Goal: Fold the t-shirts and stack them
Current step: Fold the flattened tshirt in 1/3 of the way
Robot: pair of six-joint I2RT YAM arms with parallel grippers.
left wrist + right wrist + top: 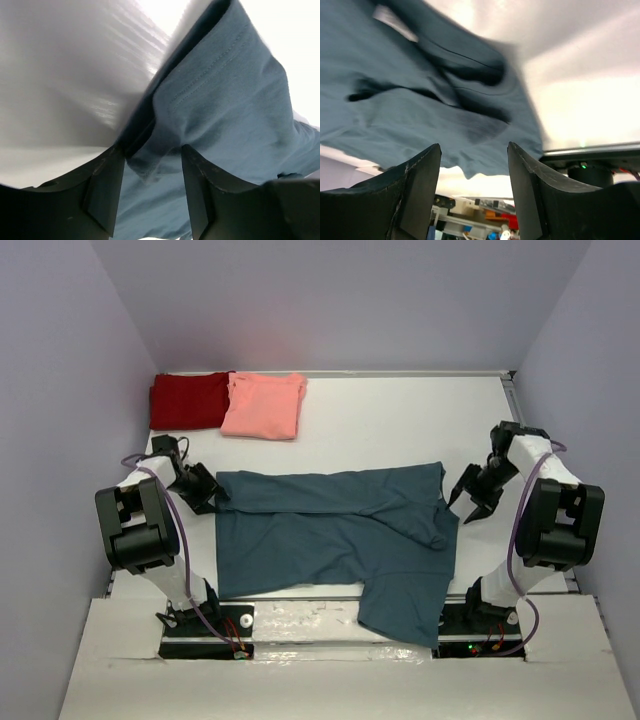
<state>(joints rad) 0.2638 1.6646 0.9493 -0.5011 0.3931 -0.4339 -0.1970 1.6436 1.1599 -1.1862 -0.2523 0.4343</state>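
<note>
Grip state: left gripper (150, 160) stood unclenched, teal t-shirt (330, 535) hem lying loose between its fingers (105, 185). Right gripper (472, 502) stood equally unclenched, cloth just ahead. Best practice was probably a straight-back retreat, without dragging the fold.

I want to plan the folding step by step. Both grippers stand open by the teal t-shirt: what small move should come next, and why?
Probably move the right gripper toward the near edge of the table and take the flap of the teal t-shirt that reaches past it. Both jaws are open, the left gripper clamps nothing, and only that flap sticks out of the otherwise roughly rectangular shape.
</note>
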